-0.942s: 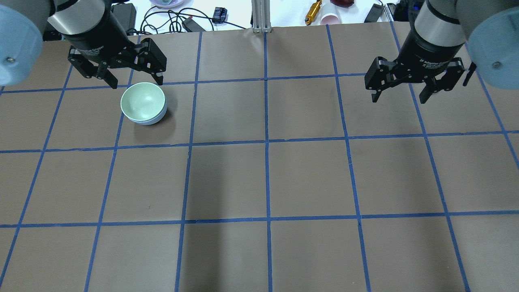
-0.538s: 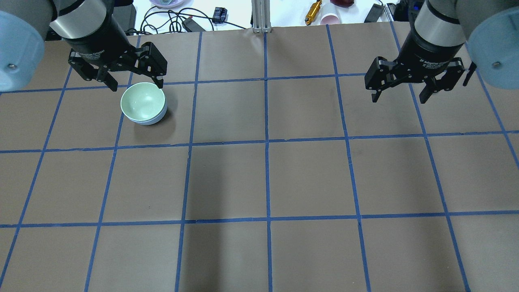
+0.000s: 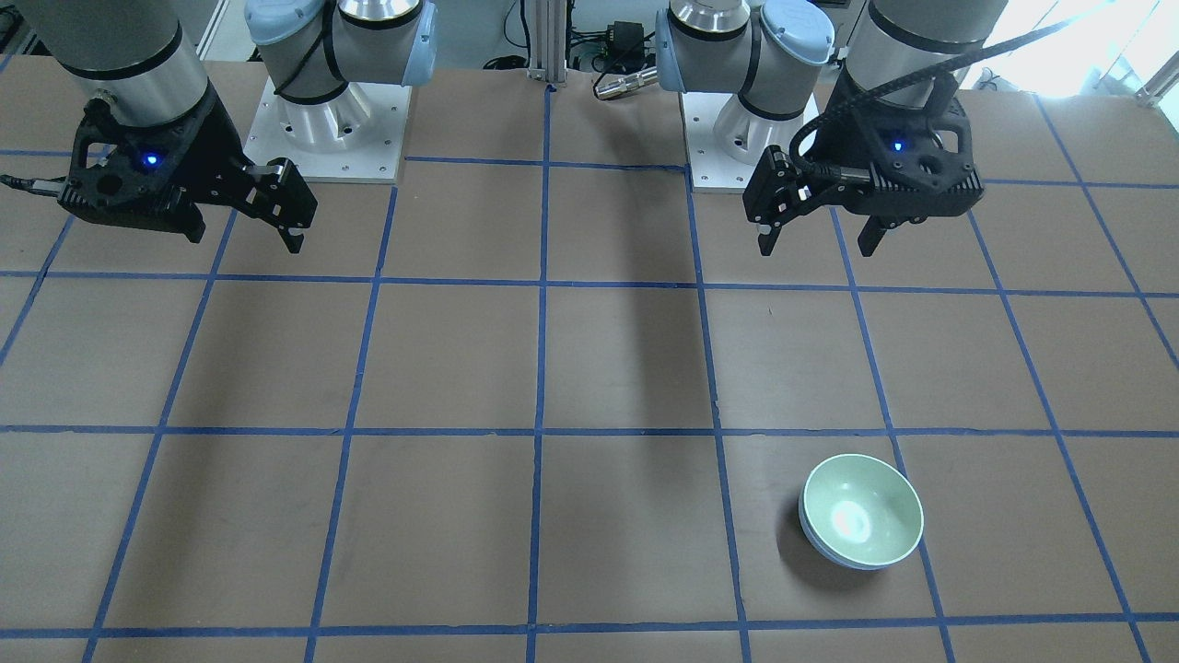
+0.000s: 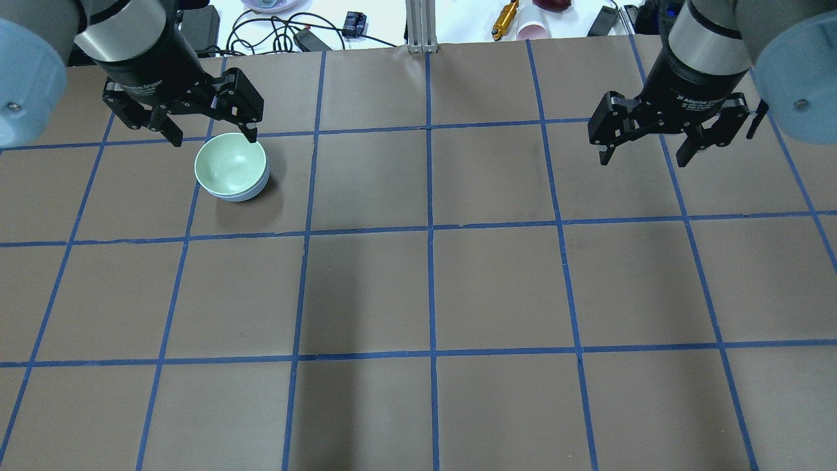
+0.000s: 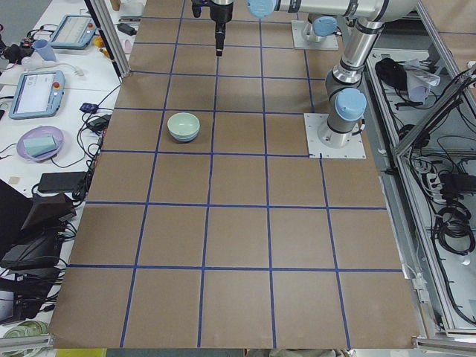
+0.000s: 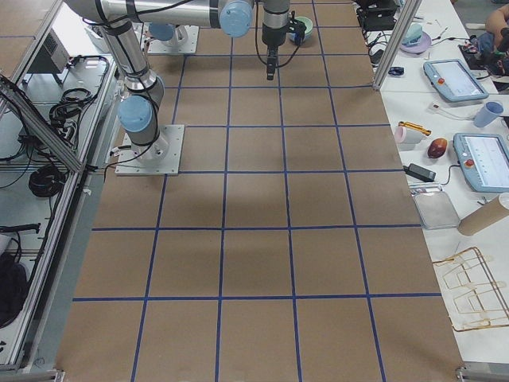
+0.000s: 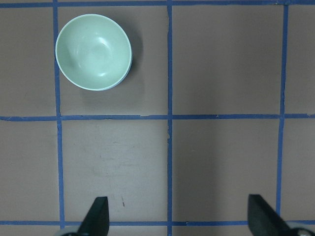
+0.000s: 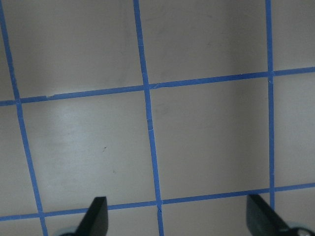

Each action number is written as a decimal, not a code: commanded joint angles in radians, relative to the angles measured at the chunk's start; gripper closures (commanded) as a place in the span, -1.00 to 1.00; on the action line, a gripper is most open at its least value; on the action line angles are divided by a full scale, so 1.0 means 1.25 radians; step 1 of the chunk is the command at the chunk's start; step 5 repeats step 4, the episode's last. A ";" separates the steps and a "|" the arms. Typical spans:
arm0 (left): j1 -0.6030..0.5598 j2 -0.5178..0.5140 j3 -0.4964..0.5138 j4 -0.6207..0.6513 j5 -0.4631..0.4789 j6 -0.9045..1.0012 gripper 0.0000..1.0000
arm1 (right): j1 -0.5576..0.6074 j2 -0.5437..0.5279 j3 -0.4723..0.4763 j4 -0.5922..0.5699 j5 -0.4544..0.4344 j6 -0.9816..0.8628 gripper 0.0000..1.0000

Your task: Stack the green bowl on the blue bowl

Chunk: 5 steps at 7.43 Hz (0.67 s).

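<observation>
The pale green bowl (image 4: pixel 230 163) sits nested inside the pale blue bowl (image 4: pixel 254 193), of which only a thin rim shows beneath it. The pair stands on the table's far left and also shows in the front view, green (image 3: pixel 861 509) in blue (image 3: pixel 829 552), and in the left wrist view (image 7: pixel 93 51). My left gripper (image 4: pixel 214 137) is open and empty. It hangs well above the table, over the stack's robot-facing side (image 3: pixel 818 247). My right gripper (image 4: pixel 642 158) is open and empty, high over the far right of the table.
The brown table (image 4: pixel 431 288) is marked by blue tape into squares. Cables, a yellow tool (image 4: pixel 505 18) and a pink cup (image 4: pixel 533 29) lie beyond its far edge. The arm bases (image 3: pixel 322 129) stand at the robot's side.
My left gripper has barely moved, still open. The nested bowls and the right arm have not moved.
</observation>
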<state>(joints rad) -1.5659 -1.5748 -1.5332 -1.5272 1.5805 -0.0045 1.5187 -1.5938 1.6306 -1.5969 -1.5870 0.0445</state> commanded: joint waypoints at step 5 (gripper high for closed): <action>0.005 0.006 0.013 -0.002 0.002 0.000 -1.00 | 0.000 0.000 0.000 0.000 -0.001 0.000 -1.00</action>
